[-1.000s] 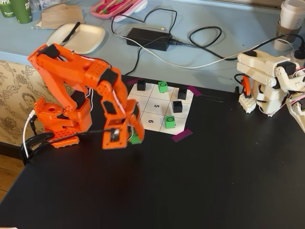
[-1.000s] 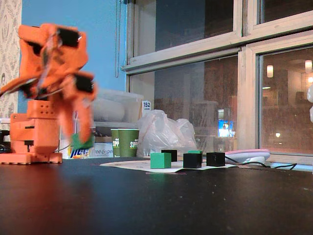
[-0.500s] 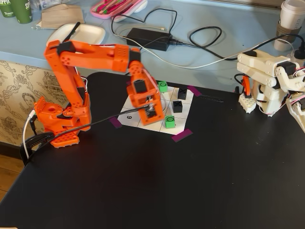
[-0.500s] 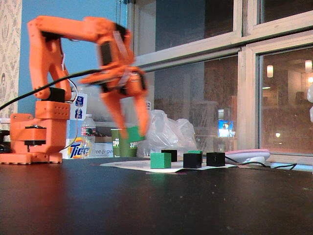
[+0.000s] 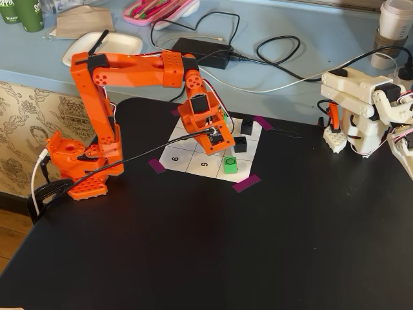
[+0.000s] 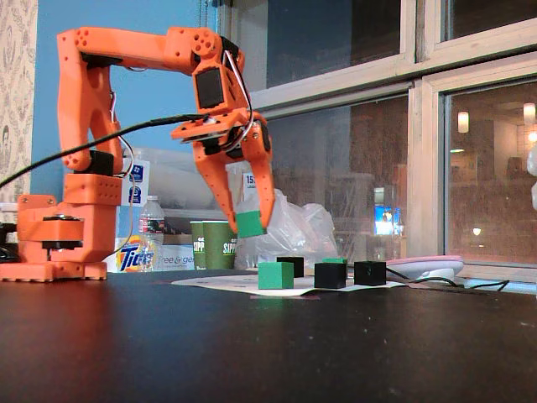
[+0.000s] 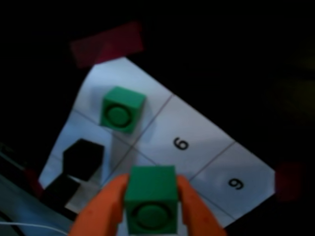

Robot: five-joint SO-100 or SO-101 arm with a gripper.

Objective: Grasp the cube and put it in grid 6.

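Wrist view: the gripper (image 7: 150, 206) enters from the bottom edge, jaws clamped on the cube (image 7: 150, 197), which hangs above the paper board (image 7: 206, 132).
Cells below: two digits that read 6 or 9 lie right of centre; I cannot tell which is grid 6.
Open room: both numbered cells are bare; another green cube (image 7: 122, 108) sits upper left, a black cube (image 7: 82, 156) at left.
Side view: the held cube (image 6: 249, 223) is well above the table (image 6: 268, 353).
Board edges: purple tape (image 5: 246, 183) marks the corners in the high fixed view.
Change: half a second ago the arm was blurred nearer the orange base (image 5: 77, 165); the gripper (image 5: 219, 139) has since reached further over the board.
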